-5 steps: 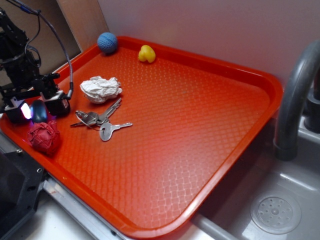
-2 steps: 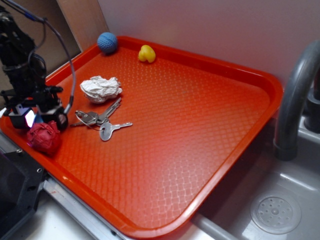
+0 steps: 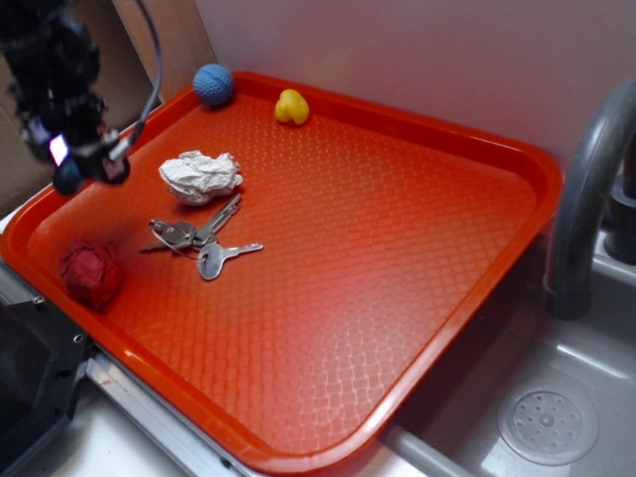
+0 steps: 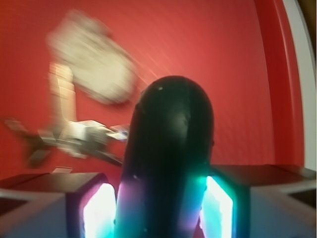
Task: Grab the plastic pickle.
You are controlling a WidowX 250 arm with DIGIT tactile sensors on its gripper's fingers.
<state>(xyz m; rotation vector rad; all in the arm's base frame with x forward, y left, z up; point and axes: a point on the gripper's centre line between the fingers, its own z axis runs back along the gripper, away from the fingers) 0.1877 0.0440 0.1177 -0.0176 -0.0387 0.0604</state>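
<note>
The plastic pickle (image 4: 171, 148) is a smooth dark teal-grey oval and fills the middle of the wrist view, clamped between my two lit pads. In the exterior view my gripper (image 3: 81, 164) hangs above the tray's far left side, shut on the pickle (image 3: 68, 177), which pokes out below the fingers and is lifted off the tray. The wrinkly dark red ball (image 3: 91, 272) lies on the tray below and nearer than the gripper.
The red tray (image 3: 417, 248) holds a crumpled white paper wad (image 3: 201, 177), a bunch of keys (image 3: 199, 243), a blue ball (image 3: 213, 84) and a yellow toy (image 3: 291, 106) at the back. A sink with a grey faucet (image 3: 586, 199) is at the right.
My gripper closed on the pickle beside the red ball, then rose and moved toward the back of the tray with the pickle held in it. The red ball stayed put.
</note>
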